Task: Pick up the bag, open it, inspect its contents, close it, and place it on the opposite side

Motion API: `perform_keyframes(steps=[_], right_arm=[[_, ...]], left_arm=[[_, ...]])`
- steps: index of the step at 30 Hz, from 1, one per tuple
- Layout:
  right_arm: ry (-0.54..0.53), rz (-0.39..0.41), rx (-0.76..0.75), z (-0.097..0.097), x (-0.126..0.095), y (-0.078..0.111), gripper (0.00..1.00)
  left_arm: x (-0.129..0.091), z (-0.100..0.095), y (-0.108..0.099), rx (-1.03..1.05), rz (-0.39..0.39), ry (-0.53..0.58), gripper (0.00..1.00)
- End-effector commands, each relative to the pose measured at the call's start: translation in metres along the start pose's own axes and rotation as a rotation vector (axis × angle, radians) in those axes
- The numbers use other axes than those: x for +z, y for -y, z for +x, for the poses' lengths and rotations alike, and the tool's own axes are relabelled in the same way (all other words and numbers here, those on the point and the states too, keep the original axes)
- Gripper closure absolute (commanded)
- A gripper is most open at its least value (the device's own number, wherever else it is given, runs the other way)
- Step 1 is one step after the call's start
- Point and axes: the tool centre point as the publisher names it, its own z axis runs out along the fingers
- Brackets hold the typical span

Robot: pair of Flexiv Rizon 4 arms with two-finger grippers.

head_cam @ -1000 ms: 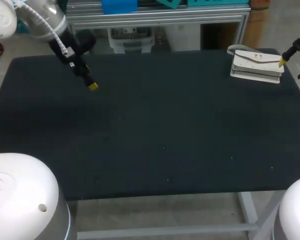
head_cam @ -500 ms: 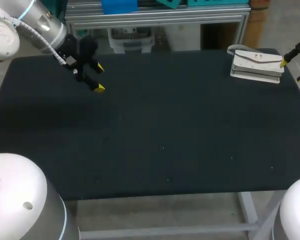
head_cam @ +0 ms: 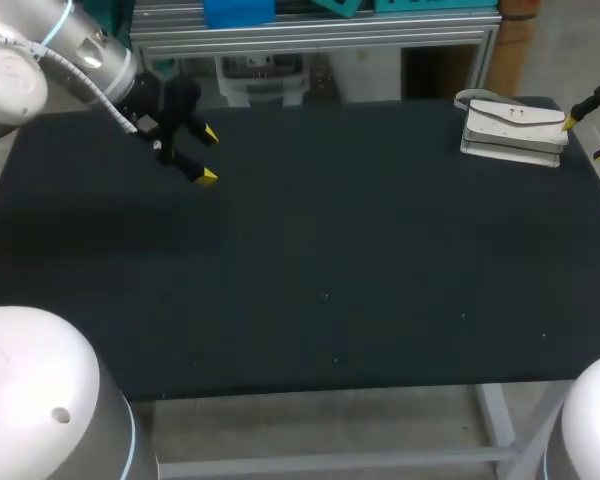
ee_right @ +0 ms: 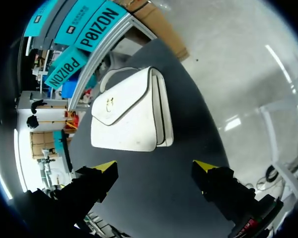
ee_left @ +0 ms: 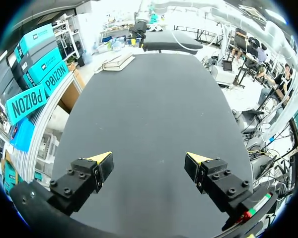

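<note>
Bag [ee_right: 129, 111]: white, flat, rectangular, leather-like, flap down over a small metal clasp, thin strap looped at its far side. Lies on dark matte tabletop [head_cam: 360, 250] just ahead of right hand [ee_right: 156, 168], fingers spread, holding nothing. Left hand [ee_left: 149, 157] likewise spread and empty, bag far ahead.

The jaws are standing wide apart, both yellow tips [ee_left: 102, 157] pointing out over the dark surface [ee_left: 149, 114], and only that dark surface is showing in the gap between them. The surface is running a long way ahead of the jaws. Far ahead, well apart from the tips and a little off to one side, the pale bag [ee_left: 118, 62] is lying flat near the surface's far end.
</note>
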Motion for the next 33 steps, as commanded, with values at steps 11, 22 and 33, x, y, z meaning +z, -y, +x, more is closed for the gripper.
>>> perform_keyframes(steps=[11, 22, 33], right_arm=[[-0.053, 0.007, 0.016, -0.003, 0.022, -0.053, 0.45], [-0.090, 0.009, 0.028, 0.000, 0.044, -0.080, 0.53], [-0.112, 0.002, 0.017, 0.011, 0.049, -0.091, 0.61]], left_arm=[[0.004, -0.006, 0.002, 0.029, -0.008, -0.011, 0.00], [0.008, -0.008, 0.002, 0.052, -0.024, -0.014, 0.00], [0.015, -0.013, 0.000, 0.040, -0.035, -0.024, 0.00]])
